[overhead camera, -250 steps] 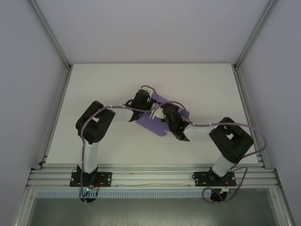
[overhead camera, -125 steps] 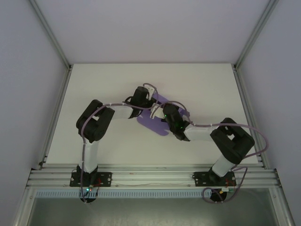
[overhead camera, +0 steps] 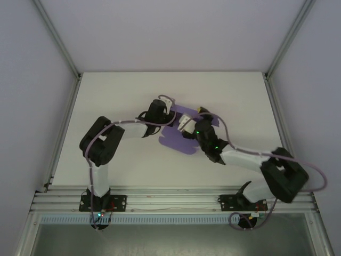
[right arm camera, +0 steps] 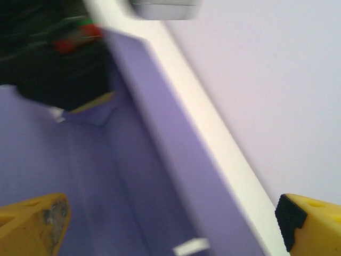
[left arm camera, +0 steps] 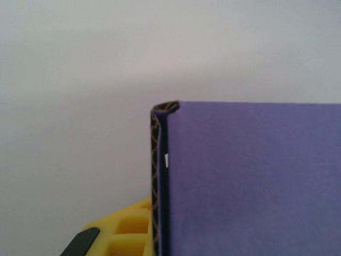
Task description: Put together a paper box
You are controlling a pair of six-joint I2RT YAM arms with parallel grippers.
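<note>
The purple paper box (overhead camera: 176,142) lies mid-table, partly folded, with raised walls. My left gripper (overhead camera: 168,114) is at its far-left corner. In the left wrist view it (left arm camera: 160,234) is shut on a doubled-over wall of the paper box (left arm camera: 250,181); one yellow finger (left arm camera: 125,229) shows left of the corrugated edge, and the card hides the other. My right gripper (overhead camera: 194,118) hovers over the box's right side. In the blurred right wrist view it (right arm camera: 170,224) is open, its yellow fingertips (right arm camera: 32,226) far apart astride a long wall of the paper box (right arm camera: 160,176), with nothing gripped.
The white table (overhead camera: 117,96) spreads around the box. Aluminium rails (overhead camera: 170,200) run along the near edge and both sides, and plain enclosure walls rise behind them. Both arms reach in from the near edge and meet over the box.
The right gripper has let go and opened wide, its arm swinging out to the right. The left gripper has closed on the folded wall, and its elbow has drifted left.
</note>
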